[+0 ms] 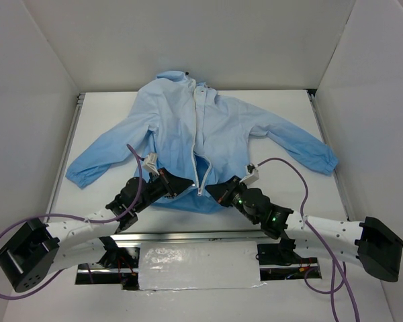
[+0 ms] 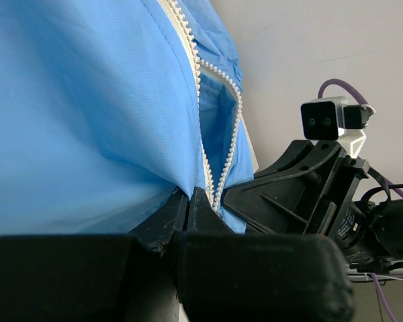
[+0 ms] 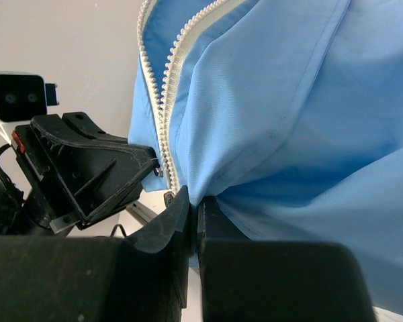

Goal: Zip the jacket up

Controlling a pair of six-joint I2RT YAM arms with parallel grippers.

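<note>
The light-blue jacket (image 1: 188,127) lies on the table with its front hem held up, collar at the far side, sleeves spread, with its whitish zipper (image 1: 196,134) down the centre; the two zipper halves stand apart near the hem. My left gripper (image 1: 187,184) is shut on the jacket's hem just left of the zipper, seen in the left wrist view (image 2: 188,194). My right gripper (image 1: 212,190) is shut on the hem just right of the zipper, seen in the right wrist view (image 3: 193,198). A small dark zipper slider (image 3: 160,172) shows by the zipper's lower end.
White walls enclose the table (image 1: 282,188) on three sides. A metal rail (image 1: 188,236) runs along the near edge by the arm bases. Purple cables (image 1: 292,168) loop from both arms. The other gripper's camera block shows in each wrist view (image 2: 329,119).
</note>
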